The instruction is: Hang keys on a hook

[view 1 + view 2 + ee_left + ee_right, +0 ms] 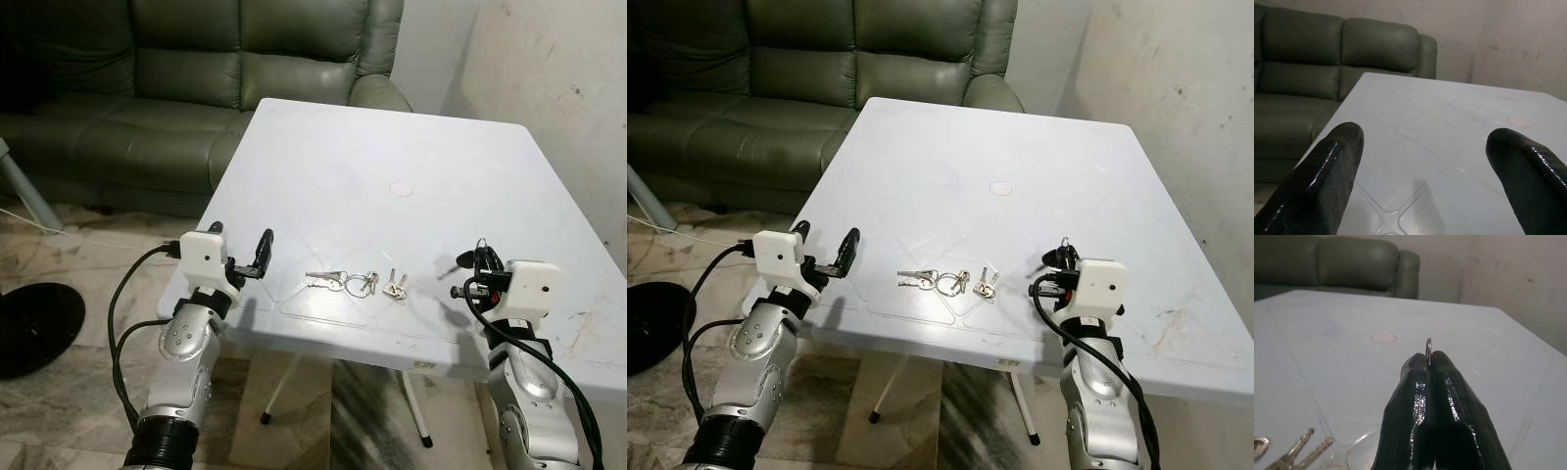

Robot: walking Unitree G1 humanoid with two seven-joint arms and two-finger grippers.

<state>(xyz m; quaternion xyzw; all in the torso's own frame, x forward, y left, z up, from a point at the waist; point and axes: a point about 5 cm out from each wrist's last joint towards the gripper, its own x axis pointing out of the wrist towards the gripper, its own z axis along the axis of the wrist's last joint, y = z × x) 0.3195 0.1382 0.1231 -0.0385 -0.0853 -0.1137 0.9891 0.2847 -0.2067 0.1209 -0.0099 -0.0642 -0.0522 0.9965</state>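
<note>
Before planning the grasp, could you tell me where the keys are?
The keys lie on the white table near its front edge, between the left gripper and right gripper.

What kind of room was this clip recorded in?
Probably a living room in a home: a dark green leather sofa stands behind a white plastic folding table, on a marble-patterned tile floor beside a scuffed plaster wall. Keys lie on the table.

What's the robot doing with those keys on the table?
The keys lie untouched near the front edge of the white table. The left claw hovers open to their left. The right claw is pinched shut on a thin metal ring, to the keys' right. No hook can be seen.
</note>
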